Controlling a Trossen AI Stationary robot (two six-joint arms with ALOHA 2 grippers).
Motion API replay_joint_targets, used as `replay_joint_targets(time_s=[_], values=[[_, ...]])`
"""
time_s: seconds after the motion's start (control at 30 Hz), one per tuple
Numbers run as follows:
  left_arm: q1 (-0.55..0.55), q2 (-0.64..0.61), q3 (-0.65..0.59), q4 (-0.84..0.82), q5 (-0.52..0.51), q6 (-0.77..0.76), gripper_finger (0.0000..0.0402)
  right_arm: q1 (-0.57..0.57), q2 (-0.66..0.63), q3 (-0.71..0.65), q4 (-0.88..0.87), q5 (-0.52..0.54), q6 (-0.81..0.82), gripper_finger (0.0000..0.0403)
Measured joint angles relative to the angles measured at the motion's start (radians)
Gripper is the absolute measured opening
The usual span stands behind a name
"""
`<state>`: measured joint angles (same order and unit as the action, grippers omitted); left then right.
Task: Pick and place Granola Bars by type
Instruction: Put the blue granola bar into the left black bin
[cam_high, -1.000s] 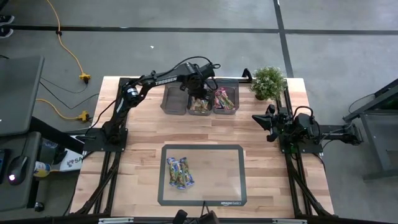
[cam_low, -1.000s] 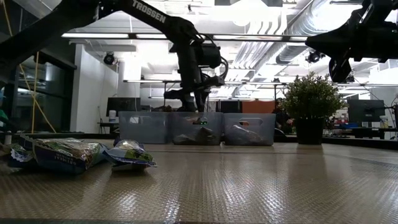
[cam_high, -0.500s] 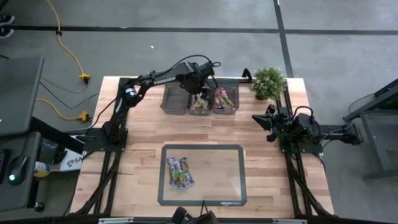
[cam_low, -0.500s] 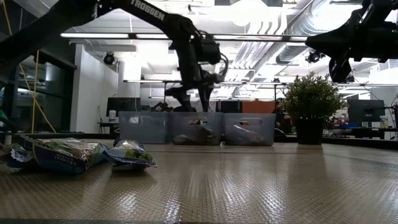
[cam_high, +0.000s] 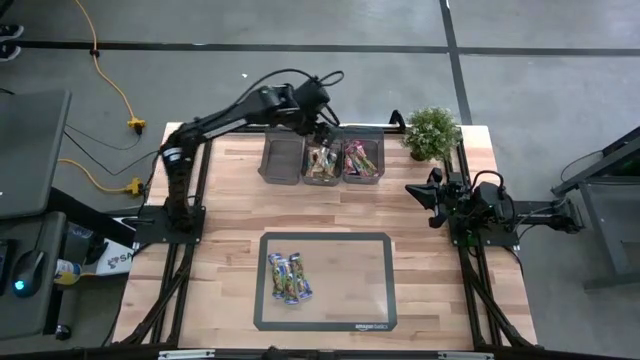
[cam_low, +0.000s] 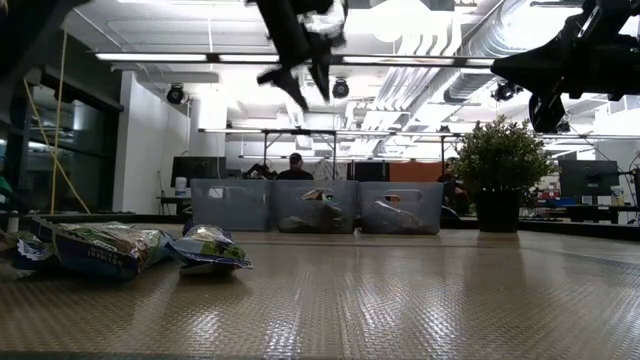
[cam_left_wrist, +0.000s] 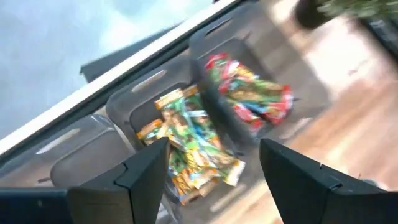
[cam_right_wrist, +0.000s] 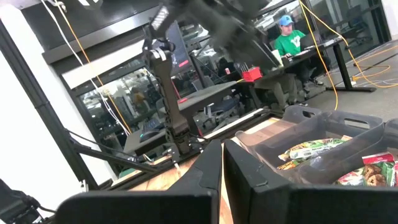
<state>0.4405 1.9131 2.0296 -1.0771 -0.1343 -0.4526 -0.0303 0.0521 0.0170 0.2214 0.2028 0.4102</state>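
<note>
Three dark grey bins stand in a row at the table's far edge. The left bin (cam_high: 282, 160) shows no bars. In the middle bin (cam_high: 322, 163) lie green and orange-tan Granola Bars (cam_left_wrist: 186, 146). The right bin (cam_high: 362, 160) holds pink/red bars (cam_left_wrist: 249, 96). A few blue-wrapped bars (cam_high: 288, 277) lie in a heap on the grey mat (cam_high: 350, 285) near the front. My left gripper (cam_high: 320, 126) hangs open high above the middle bin, with nothing between its fingers (cam_left_wrist: 214, 180). My right gripper (cam_high: 415, 192) is shut and waits at the table's right side.
A potted plant (cam_high: 432, 132) stands at the far right corner, beside the bins. Bare wood lies between the mat and the bins. Beyond the table, a person in a green shirt (cam_right_wrist: 287, 38) sits at a desk.
My left gripper has opened over the middle bin and let go of a green and orange-tan bar, which now lies in that bin. It has then risen well clear above the bins and tipped more toward level.
</note>
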Motion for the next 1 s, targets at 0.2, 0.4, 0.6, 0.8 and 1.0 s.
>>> replay_joint_targets(time_s=[0.2,0.4,0.6,0.8,1.0], values=[[-0.052,-0.16,0.0,-0.006,-0.069,-0.014,0.0246,0.0,0.0,0.0,0.0,0.0,0.0,0.0],[-0.11,-0.335,0.0,-0.006,-0.161,-0.015,0.0246,0.0,0.0,0.0,0.0,0.0,0.0,0.0],[-0.196,-0.484,0.0,-0.066,-0.312,-0.055,0.0246,0.0,0.0,0.0,0.0,0.0,0.0,0.0],[-0.33,-0.587,0.0,-0.174,-0.46,-0.16,0.0246,0.0,0.0,0.0,0.0,0.0,0.0,0.0],[-0.471,-0.647,0.0,-0.331,-0.65,-0.341,0.0246,0.0,0.0,0.0,0.0,0.0,0.0,0.0]])
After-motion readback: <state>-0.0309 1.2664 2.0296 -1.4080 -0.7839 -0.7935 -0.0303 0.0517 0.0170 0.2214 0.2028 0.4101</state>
